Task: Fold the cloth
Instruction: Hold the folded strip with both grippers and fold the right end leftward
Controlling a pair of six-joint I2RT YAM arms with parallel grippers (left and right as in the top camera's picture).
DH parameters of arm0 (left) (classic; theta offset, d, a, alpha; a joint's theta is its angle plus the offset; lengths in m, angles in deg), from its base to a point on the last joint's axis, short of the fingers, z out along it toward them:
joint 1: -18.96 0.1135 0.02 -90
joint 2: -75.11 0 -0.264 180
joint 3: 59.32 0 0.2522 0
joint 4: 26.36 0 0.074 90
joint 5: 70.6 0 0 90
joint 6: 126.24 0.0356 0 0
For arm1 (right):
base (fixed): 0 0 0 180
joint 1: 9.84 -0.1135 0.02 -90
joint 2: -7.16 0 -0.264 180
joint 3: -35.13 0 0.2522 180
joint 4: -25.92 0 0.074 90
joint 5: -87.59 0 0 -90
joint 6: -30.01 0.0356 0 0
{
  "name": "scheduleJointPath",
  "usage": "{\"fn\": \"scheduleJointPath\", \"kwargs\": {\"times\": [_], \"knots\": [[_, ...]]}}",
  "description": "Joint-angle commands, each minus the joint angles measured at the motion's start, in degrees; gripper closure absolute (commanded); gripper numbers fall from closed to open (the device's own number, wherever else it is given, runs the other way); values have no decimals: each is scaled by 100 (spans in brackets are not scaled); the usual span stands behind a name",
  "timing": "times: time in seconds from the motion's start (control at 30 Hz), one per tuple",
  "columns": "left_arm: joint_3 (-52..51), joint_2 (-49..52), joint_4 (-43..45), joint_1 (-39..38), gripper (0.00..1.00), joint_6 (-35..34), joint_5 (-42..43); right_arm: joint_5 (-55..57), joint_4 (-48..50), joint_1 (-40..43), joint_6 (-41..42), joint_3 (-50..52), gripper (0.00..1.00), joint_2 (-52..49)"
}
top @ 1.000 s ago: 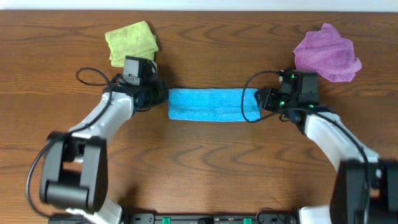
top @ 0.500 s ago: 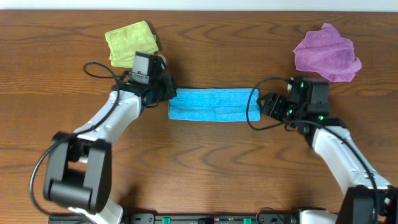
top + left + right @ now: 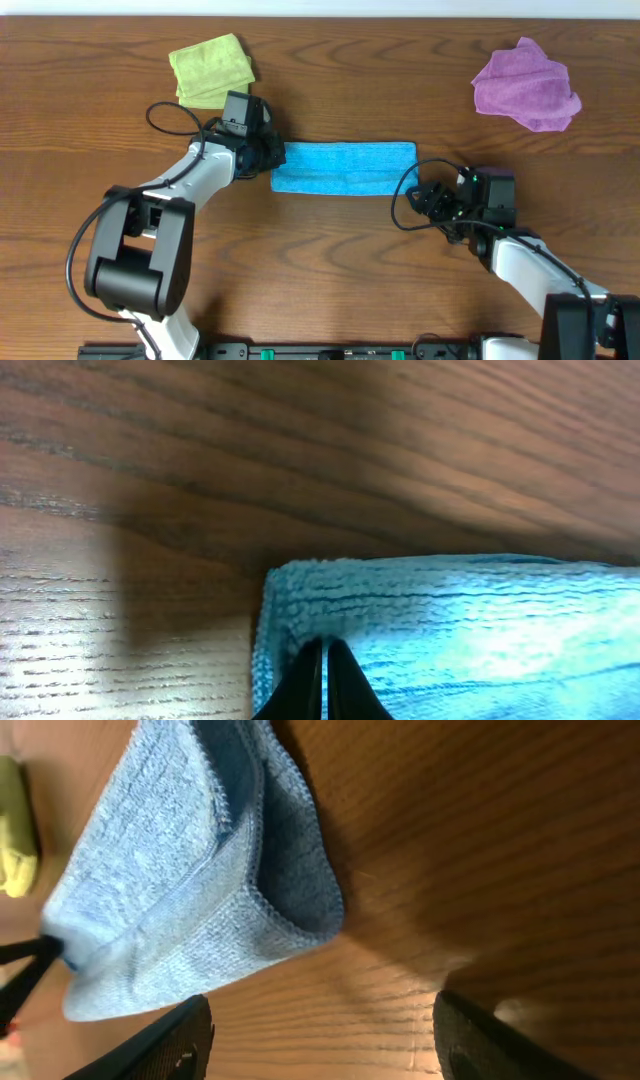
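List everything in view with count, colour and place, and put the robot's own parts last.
blue cloth: one, sky-blue, folded into a long strip, mid-table between the grippers
green cloth: one, lime-green, far left of the table
purple cloth: one, purple, crumpled, far right of the table
table: one, brown wood grain, under everything
left gripper: one, black, shut, tips at the blue cloth's left end
right gripper: one, black, open, holding nothing, just off the blue cloth's right end on the near side
arms: two, white and black, left and right
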Motion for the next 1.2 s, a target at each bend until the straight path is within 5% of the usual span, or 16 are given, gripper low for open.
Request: {"fn": "scheduleJointPath", "kwargs": {"times": [0.0,0.3,0.97,1.17], "knots": [[59,173,11,-35,94,-4,-146,-20,39,13,295,199,28,-11],[59,267,11,-138,94,-46,-170,181,245,-50,468,214,27,-31],[59,267,-72,-142,94,-46,-164,695,2726,-601,1458,212,28,-1764],[59,267,-170,-142,95,-46,-166,800,3305,-752,1451,212,50,-2208]]}}
